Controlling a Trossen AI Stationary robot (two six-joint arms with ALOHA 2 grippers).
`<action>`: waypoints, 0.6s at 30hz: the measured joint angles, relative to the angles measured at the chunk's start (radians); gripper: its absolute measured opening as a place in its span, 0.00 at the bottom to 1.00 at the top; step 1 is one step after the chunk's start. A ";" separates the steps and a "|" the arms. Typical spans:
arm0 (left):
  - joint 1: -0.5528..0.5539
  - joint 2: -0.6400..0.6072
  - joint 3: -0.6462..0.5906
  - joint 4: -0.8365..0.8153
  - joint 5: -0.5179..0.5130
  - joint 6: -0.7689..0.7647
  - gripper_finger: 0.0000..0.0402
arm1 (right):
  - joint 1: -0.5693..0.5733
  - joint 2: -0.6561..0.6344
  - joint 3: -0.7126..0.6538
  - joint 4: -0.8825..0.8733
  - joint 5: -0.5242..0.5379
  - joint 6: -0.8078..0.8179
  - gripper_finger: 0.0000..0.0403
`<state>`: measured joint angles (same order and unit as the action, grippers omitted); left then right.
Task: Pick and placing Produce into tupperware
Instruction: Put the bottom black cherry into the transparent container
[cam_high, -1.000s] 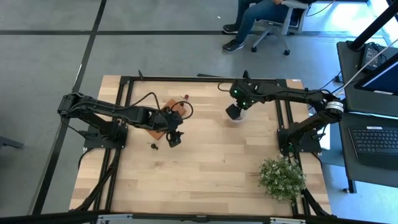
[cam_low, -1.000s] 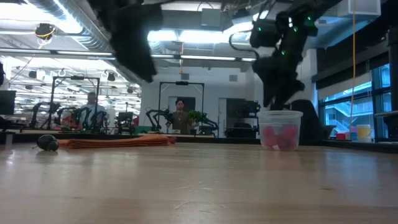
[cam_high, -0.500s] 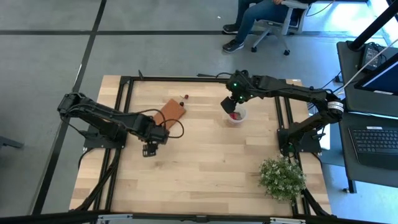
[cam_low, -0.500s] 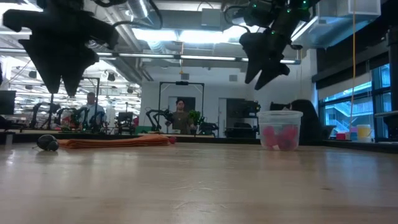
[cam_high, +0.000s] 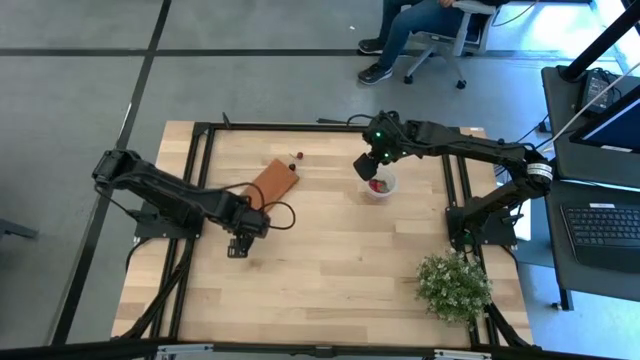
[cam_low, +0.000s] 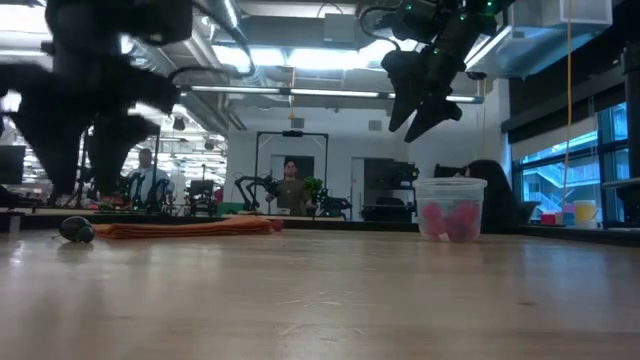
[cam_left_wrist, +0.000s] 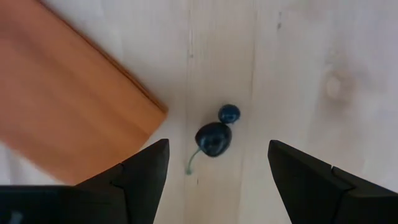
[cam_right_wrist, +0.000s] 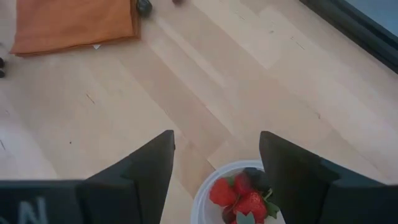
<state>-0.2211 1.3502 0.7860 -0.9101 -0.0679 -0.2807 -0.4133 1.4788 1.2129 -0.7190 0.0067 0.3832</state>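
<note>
Your left gripper (cam_left_wrist: 214, 171) hangs spread wide and empty over two small dark purple-black berries (cam_left_wrist: 215, 135) lying on the pale wooden table (cam_high: 330, 260), just beside a corner of the flat orange-brown folded cloth (cam_left_wrist: 59, 106). Your right gripper (cam_right_wrist: 214, 168) hovers above the small round translucent whitish cup (cam_right_wrist: 205, 199), fingers parted, gripping nothing. Red strawberries with green tops (cam_right_wrist: 239, 193) sit inside it, with what may be a dark berry, though that is hard to tell.
</note>
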 joint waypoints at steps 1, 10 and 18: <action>0.000 0.000 -0.020 0.024 0.000 -0.002 0.66 | 0.000 0.000 0.000 0.000 0.000 0.000 0.59; 0.000 0.000 -0.143 0.172 -0.004 -0.004 0.66 | 0.000 0.000 0.000 0.001 0.000 0.000 0.59; 0.000 0.000 -0.194 0.211 0.019 -0.004 0.66 | 0.000 0.000 0.000 0.006 0.000 0.000 0.59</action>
<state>-0.2211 1.3502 0.5921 -0.6992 -0.0492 -0.2849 -0.4133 1.4788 1.2129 -0.7132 0.0067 0.3836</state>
